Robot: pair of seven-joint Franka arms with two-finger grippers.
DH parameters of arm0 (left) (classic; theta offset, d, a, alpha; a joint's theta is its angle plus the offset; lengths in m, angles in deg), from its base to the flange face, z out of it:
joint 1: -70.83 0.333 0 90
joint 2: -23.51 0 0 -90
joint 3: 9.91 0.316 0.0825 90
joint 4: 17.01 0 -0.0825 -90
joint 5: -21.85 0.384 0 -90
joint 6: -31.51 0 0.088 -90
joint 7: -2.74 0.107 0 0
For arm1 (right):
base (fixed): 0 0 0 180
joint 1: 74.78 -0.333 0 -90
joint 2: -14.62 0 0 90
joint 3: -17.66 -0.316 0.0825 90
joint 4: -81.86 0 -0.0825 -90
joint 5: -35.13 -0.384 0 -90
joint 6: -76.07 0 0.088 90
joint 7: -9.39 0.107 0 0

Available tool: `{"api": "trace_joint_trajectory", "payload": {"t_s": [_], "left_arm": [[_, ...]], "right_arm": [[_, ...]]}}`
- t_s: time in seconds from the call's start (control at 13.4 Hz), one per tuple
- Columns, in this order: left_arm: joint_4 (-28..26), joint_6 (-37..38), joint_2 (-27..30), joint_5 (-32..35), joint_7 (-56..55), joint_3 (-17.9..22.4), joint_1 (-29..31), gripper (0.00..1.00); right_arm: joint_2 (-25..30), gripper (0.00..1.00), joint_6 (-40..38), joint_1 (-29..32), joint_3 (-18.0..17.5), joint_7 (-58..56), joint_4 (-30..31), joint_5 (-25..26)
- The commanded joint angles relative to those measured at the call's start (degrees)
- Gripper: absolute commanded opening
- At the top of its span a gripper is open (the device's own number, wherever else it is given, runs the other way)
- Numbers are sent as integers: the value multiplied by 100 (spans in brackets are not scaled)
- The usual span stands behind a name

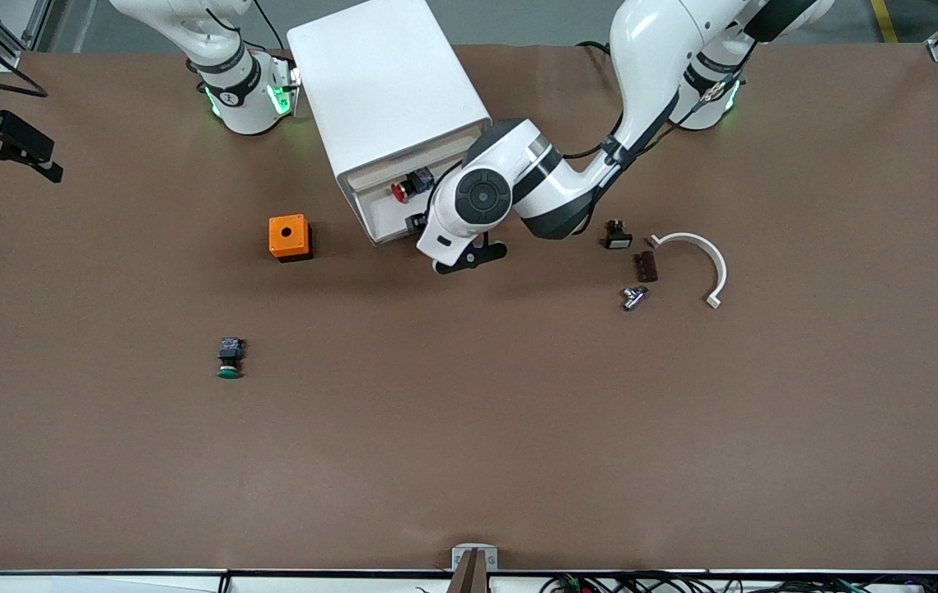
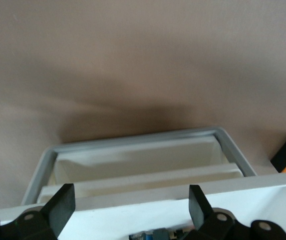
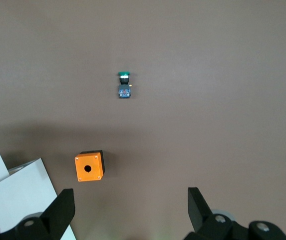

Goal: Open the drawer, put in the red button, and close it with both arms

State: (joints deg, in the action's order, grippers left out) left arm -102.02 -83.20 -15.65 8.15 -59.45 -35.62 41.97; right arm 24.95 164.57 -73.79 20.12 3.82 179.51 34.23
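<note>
**Button is in; closing the drawer comes next**

I see the red button (image 1: 401, 191) lying inside the open drawer (image 1: 403, 206) of the white cabinet (image 1: 390, 99), just under my left gripper (image 2: 128, 202), whose fingers are spread apart and holding nothing. My right gripper (image 3: 128, 210) hangs high over the table, also released and empty, with the orange box (image 3: 89, 166) and green button (image 3: 124, 85) well below it. To close cleanly, I judge I should lift the left fingers clear of the drawer rim, then bring both grippers against the drawer front and push squarely and evenly, so the cabinet does not slide or twist.
</note>
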Motion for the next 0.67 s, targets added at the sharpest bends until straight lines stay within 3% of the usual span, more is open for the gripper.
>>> {"api": "trace_joint_trajectory", "payload": {"t_s": [0.0,0.6], "left_arm": [[-33,-34,5,-273,-83,-31,-101,100],[-103,168,5,-537,-196,-31,-330,100]], "right_arm": [[12,100,-61,113,-97,-23,-158,89],[3,100,-53,104,-114,-24,-167,81]]}}
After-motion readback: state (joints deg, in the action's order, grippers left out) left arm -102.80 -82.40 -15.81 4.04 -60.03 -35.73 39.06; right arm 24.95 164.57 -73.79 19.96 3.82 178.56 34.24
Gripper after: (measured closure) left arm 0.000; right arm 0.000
